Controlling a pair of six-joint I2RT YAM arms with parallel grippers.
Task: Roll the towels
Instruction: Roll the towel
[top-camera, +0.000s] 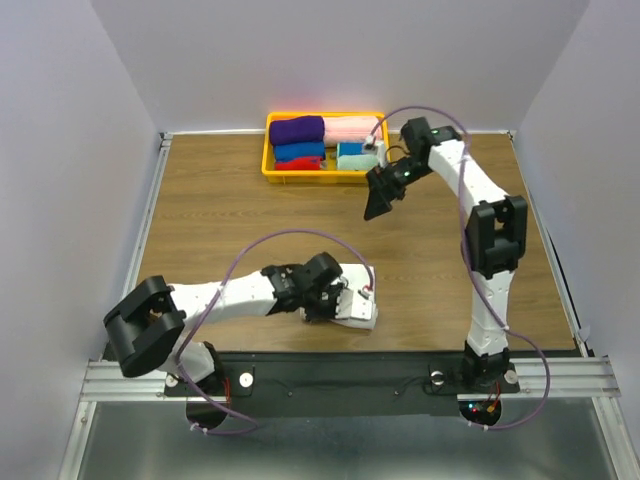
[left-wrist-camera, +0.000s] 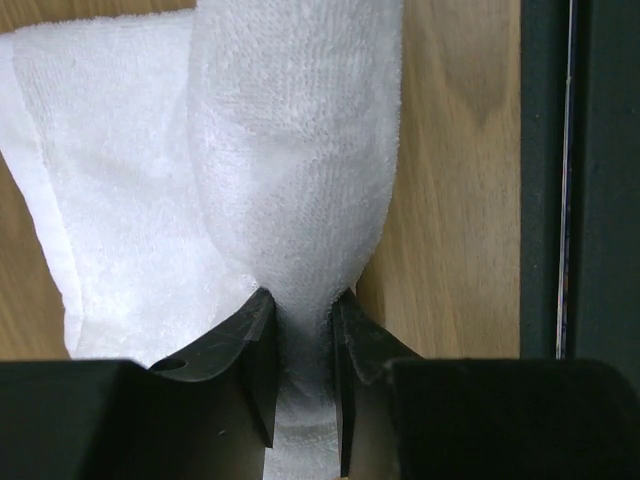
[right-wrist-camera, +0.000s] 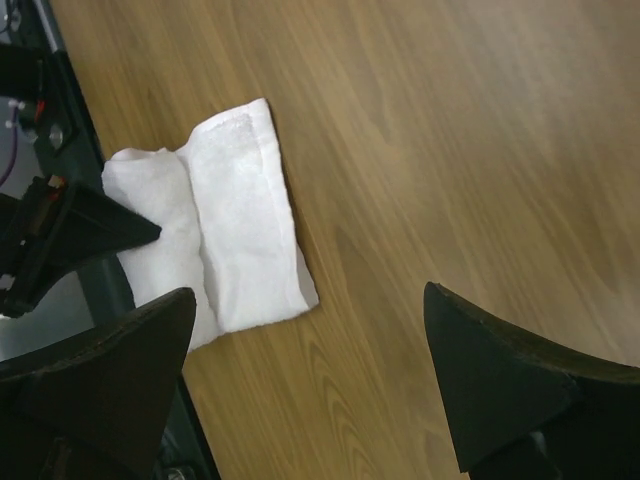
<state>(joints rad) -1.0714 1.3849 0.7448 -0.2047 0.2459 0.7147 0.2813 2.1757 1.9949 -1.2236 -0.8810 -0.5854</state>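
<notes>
Tabletop (top-camera: 230, 200): wood, both arms reaching over it from the near edge.

Yellow basket (top-camera: 268, 152): at the far edge, just beyond the right tool (top-camera: 383, 200) and well apart from the left tool (top-camera: 335, 305). It holds the rolled purple towel (top-camera: 297, 130) in the back-left corner. A pink roll (top-camera: 350, 127) sits beside that, with a blue roll (top-camera: 298, 151) and a red roll (top-camera: 295, 164) in front. A teal roll (top-camera: 352, 155) is the one closest to the right tool.

White towel (top-camera: 360, 308): directly at the left tool, near the base rail (top-camera: 350, 370), well apart from the right tool. Not rolled. It lies bunched, one flap folded over the rest, with a raised ridge running away from the left tool's fingertips.

Left tool: clenched on the white towel. Wrist view shows both fingers (left-wrist-camera: 245, 345) pinching that ridge, cloth squeezed thin between them and spreading wide just ahead.

Right tool: released, jaws spread wide, nothing between them. It hangs above bare tabletop on the near side of the basket. In its own view the white towel (right-wrist-camera: 240, 230) sits off to its left finger (right-wrist-camera: 120, 360) side, not touching.
</notes>
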